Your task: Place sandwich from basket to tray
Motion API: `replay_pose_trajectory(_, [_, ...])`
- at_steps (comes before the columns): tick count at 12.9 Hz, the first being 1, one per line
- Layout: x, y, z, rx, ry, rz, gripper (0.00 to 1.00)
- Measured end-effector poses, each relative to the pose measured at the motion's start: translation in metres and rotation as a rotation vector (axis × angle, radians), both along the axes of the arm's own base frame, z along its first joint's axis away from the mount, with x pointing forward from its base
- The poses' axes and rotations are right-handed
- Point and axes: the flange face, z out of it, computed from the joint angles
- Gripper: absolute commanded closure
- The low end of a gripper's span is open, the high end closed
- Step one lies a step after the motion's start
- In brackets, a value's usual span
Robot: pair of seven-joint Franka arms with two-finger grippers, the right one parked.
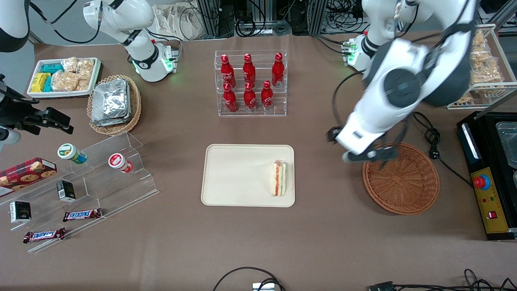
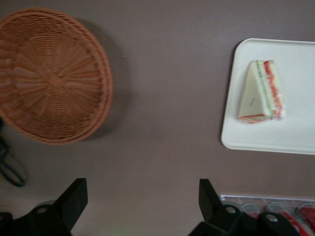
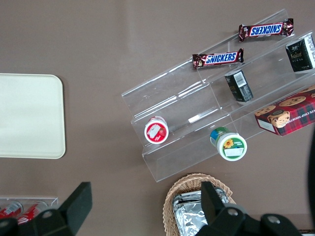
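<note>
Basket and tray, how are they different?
The basket is round, brown and woven; the tray is a smooth, cream rectangle. The basket holds nothing; the tray holds the sandwich. The open pincer hangs over the basket's rim, not over the tray. Both lie flat on the table.

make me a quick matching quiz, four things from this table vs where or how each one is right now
Things:
1. sandwich
2. basket
3. claw
4. red bottles

States:
a. open, holding nothing, above the basket's rim
b. in a clear rack
c. on the tray
d. holds nothing, toward the working arm's end

Pairs: 1-c, 2-d, 3-a, 4-b
</note>
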Motion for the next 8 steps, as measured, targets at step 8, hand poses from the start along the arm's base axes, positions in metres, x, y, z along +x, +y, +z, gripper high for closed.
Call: replay_pose_trajectory(8, [0.0, 0.177, 0.063, 0.065, -0.019, -0.158, 0.0])
